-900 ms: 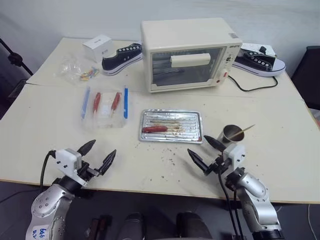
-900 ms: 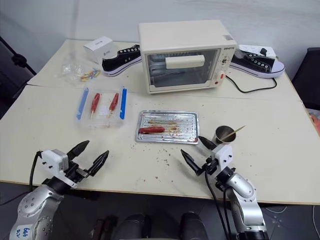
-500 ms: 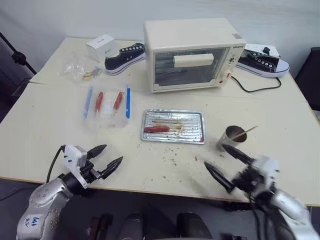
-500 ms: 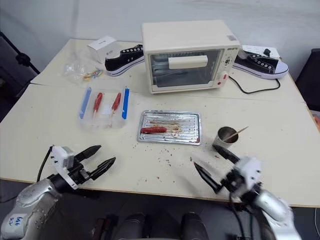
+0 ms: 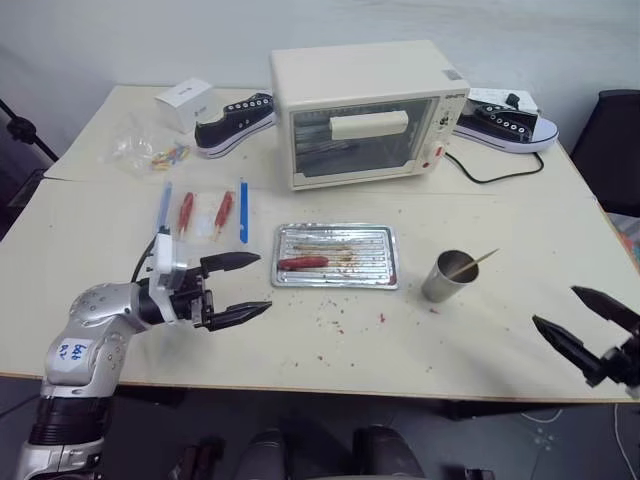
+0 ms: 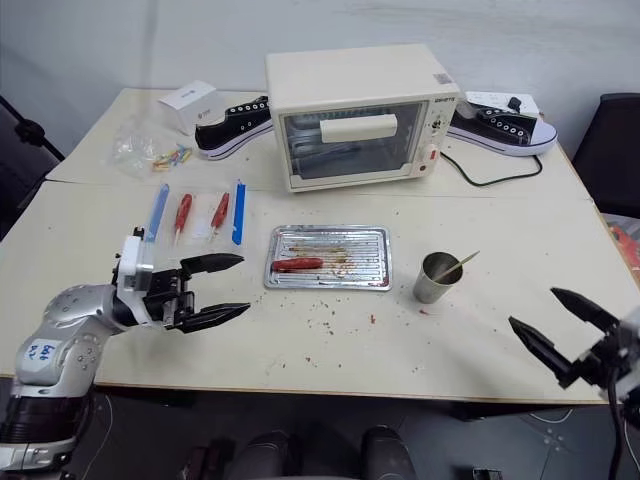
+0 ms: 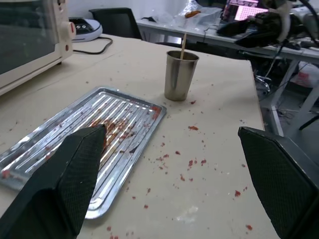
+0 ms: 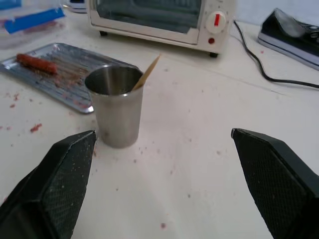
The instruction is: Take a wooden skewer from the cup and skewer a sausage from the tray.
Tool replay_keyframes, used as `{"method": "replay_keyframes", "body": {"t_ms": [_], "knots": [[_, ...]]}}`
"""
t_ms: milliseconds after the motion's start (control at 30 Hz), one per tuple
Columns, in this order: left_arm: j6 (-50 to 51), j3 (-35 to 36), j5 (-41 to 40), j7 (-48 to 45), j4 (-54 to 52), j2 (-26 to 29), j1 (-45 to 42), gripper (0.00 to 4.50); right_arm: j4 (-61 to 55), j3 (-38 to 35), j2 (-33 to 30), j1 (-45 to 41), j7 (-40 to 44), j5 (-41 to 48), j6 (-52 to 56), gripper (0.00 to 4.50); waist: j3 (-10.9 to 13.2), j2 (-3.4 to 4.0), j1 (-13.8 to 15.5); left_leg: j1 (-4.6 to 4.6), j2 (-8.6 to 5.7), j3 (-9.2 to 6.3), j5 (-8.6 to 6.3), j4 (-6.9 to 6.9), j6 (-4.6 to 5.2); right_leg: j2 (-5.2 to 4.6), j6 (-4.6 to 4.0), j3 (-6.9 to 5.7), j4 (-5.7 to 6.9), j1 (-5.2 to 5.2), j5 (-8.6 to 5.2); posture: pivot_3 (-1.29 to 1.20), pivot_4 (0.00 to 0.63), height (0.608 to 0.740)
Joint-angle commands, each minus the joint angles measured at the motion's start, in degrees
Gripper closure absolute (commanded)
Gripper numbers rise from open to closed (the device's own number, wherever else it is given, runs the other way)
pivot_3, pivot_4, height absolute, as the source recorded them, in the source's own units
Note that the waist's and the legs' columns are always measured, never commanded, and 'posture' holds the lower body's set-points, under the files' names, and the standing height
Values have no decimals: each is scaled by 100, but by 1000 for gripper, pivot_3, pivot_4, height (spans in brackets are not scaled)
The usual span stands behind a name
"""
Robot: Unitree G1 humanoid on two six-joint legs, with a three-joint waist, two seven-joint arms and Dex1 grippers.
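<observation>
The steel cup (image 5: 445, 276) stands on the table right of the tray (image 5: 338, 256), with one wooden skewer (image 5: 478, 260) leaning out of it. A red sausage (image 5: 303, 263) lies on the tray's left part. My left gripper (image 5: 265, 281) hovers open and empty just left of the tray, pointing toward it. My right gripper (image 5: 555, 307) is open and empty at the table's front right edge, well right of the cup. The right wrist view faces the cup (image 8: 115, 107), the skewer (image 8: 148, 72) and the sausage (image 8: 36, 63).
A cream toaster oven (image 5: 360, 110) stands behind the tray, its cable (image 5: 490, 175) trailing right. A clear plastic box (image 5: 205, 212) with red sausages and blue strips lies at the left. Sneakers (image 5: 232, 118), a white carton (image 5: 185, 95) and a plastic bag (image 5: 150, 152) line the back. Red crumbs dot the table.
The left gripper has reached forward over the table to the tray's left side. The right gripper has swung out to the right, away from the cup. Both stayed open.
</observation>
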Motion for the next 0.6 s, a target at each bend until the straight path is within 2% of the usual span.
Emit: {"method": "replay_keyframes", "body": {"t_ms": [33, 233, 467, 600], "knots": [[94, 62, -86, 80, -153, 3, -59, 24, 342, 231, -422, -619, 413, 293, 663, 0, 1, 0, 18, -6, 0, -1, 1, 3, 3, -2, 1, -2, 1, -3, 0, 0, 150, 740], [170, 139, -81, 318, -535, -37, 214, 24, 1295, 1192, -899, -2006, 1245, -82, 1228, 0, 2, -1, 25, -20, -2, -8, 1, 11, 4, -6, 6, 0, 4, -5, 3, 0, 150, 740], [205, 181, -54, 621, -831, -77, 462, 24, 1862, 1887, -891, -3244, 1684, -375, 1610, 0, 4, 1, 33, -27, -3, -16, 2, 15, 3, -8, 7, -8, -3, -5, 3, 0, 150, 740], [216, 177, -61, 760, -1038, -75, 609, 0, 2020, 2099, -830, -3561, 1819, -570, 1679, 879, 4, 2, 44, -30, -1, -20, 3, 14, 1, -7, 6, -12, -4, -4, 3, 0, 150, 740]]}}
